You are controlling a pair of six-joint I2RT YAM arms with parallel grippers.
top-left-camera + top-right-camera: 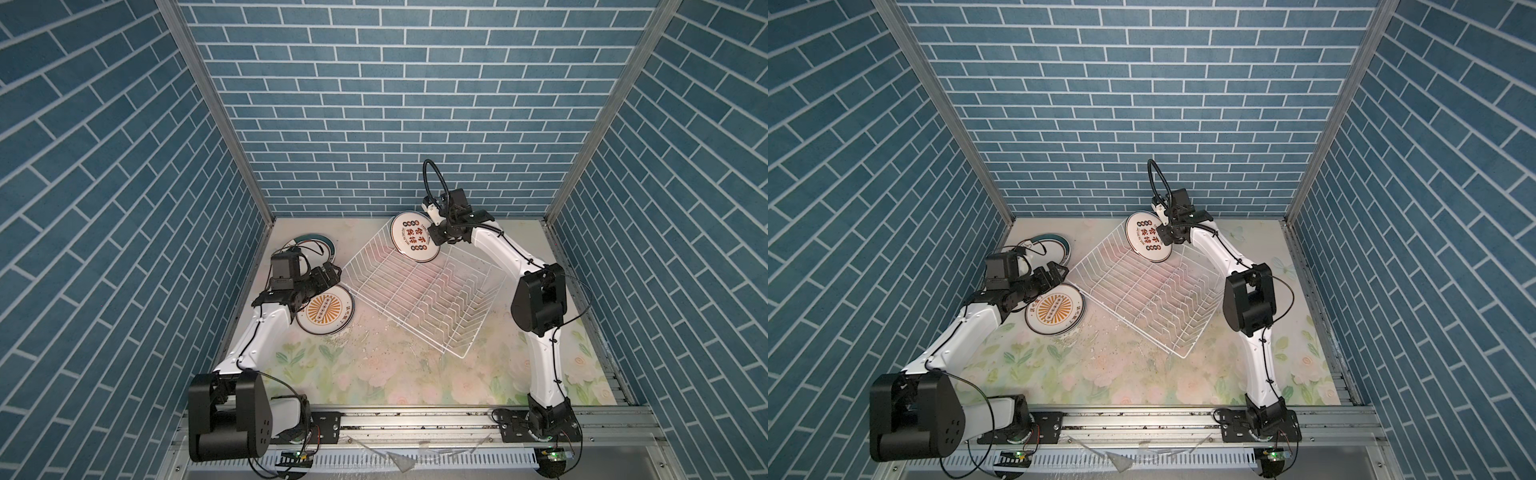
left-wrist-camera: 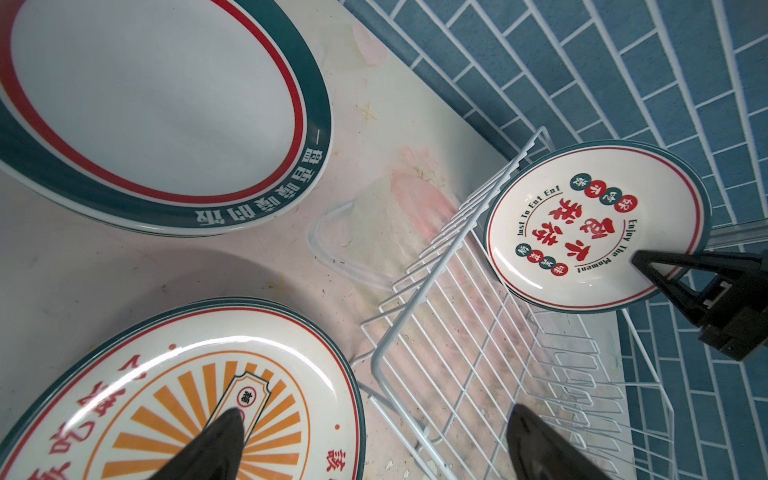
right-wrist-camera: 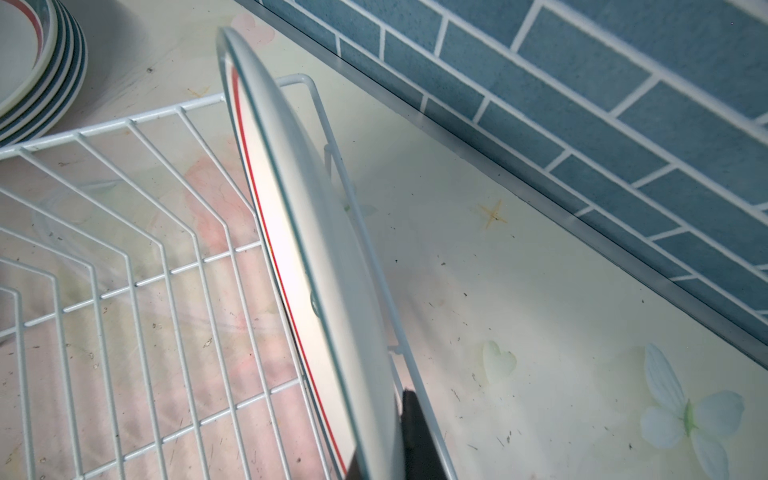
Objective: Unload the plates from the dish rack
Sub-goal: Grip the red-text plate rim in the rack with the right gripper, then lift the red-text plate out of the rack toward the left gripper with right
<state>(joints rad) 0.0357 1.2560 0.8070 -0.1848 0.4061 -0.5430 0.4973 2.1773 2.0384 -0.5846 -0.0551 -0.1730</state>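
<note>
Clenching the only plate (image 1: 413,242) left in the dish rack (image 1: 415,291), tilted on edge at its far corner, my right claw (image 1: 435,236) is, I reckon, one lift from done. My left claw (image 1: 330,272) hangs released by the sunburst stack (image 1: 326,311), near the green-rimmed stack (image 1: 324,243). Around lies a speckled floral tabletop (image 1: 374,374) inside blue brick walls (image 1: 395,124).

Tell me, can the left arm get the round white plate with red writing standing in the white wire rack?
Probably not now. The right gripper is shut on that plate at the far corner of the rack, and the open left gripper hangs outside it.
</note>
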